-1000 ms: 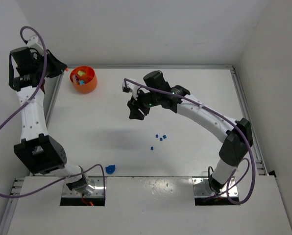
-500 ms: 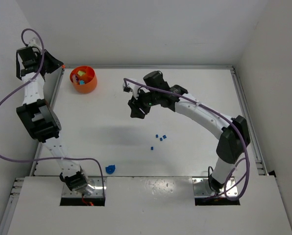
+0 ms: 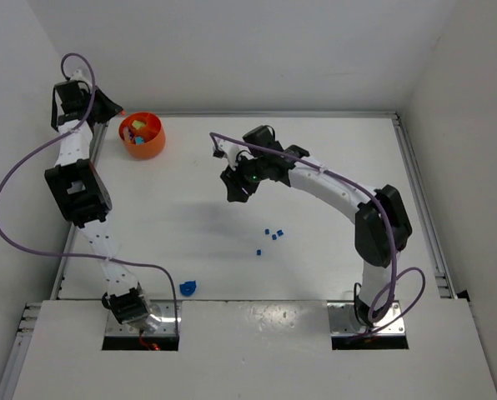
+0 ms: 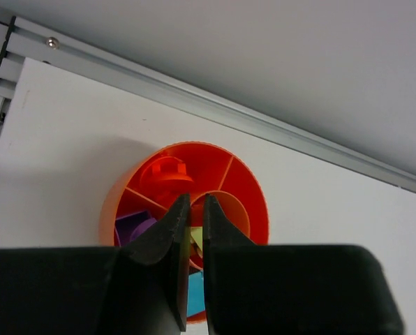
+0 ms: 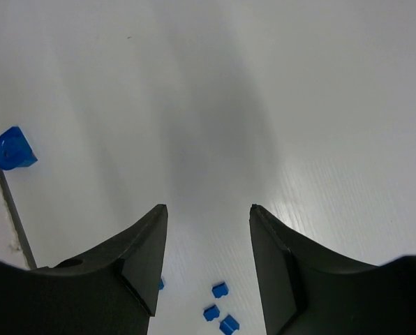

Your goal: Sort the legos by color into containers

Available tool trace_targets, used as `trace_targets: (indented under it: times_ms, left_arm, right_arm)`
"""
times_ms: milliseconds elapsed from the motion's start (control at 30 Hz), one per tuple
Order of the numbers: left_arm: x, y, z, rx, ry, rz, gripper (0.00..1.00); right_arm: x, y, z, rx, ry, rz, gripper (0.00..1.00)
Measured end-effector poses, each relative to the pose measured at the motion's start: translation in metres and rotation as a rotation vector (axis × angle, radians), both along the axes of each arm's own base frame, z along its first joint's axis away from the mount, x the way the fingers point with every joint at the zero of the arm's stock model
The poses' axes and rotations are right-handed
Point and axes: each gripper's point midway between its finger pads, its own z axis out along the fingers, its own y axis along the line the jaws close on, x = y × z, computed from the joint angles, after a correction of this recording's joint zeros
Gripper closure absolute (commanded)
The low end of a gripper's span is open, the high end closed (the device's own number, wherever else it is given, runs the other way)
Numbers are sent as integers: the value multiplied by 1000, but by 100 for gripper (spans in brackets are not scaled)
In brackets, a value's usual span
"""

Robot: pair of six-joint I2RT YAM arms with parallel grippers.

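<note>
The orange bowl with inner dividers stands at the far left corner. In the left wrist view the bowl's rim lies just below my left gripper. Its compartments hold a purple lego, an orange round lego, a lime lego and a blue lego. The left gripper is shut, with a small orange lego at its tips. My right gripper hangs open and empty over mid-table. Below the right gripper lie several tiny blue legos. A bigger blue lego sits near the front edge.
An aluminium rail and the white back wall run close behind the bowl. A rail also borders the table on the right. The tiny blue legos lie right of centre, and the bigger blue lego is near the front lip.
The left arm has straightened and its wrist has swung right, bringing the gripper beside and above the bowl. The right arm's elbow has shifted; its gripper has barely moved.
</note>
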Motion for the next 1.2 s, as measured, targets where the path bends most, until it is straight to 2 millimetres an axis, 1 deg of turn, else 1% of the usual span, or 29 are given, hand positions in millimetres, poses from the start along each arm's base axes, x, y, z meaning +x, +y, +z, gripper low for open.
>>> trace_targets:
  times_ms: [167,267,400,533,633,667,700,733,767,900,967,1100,1200]
  left_arm:
    - [11,6,-19,7,20,29,100]
    - [13,10,-30,8,36,42,100]
    - [18,12,-36,10,38,46,100]
    - [24,12,-44,10,41,45,98]
    - [26,10,-54,7,52,42,95]
    - [27,7,-57,6,58,39,90]
    - [28,6,-59,5,60,37,89]
    - [29,3,-62,5,64,32,83]
    - [30,0,-64,4,67,26,81]
    - [35,-10,-63,17,61,9,70]
    - [37,-15,-61,20,57,5,69]
    - [40,-16,-56,35,46,11,65]
    - [40,-12,-57,53,51,27,65]
  right_arm:
    - [5,-3,-9,-8,20,-22,49]
    - [9,-5,-12,-10,27,-33,49]
    - [9,-5,-18,-15,43,-37,49]
    - [10,-6,-27,-23,65,-41,49]
    - [10,-6,-32,-28,77,-44,49]
    - [10,-6,-33,-30,81,-45,49]
    - [10,-6,-35,-31,85,-45,49]
    - [10,-6,-36,-32,88,-45,49]
    - [10,-6,-37,-33,91,-44,49]
    - [10,-5,-42,-38,102,-43,49]
    - [9,-5,-44,-40,106,-42,49]
    - [9,-5,-45,-40,110,-42,49]
    - [8,-5,-45,-38,113,-40,49]
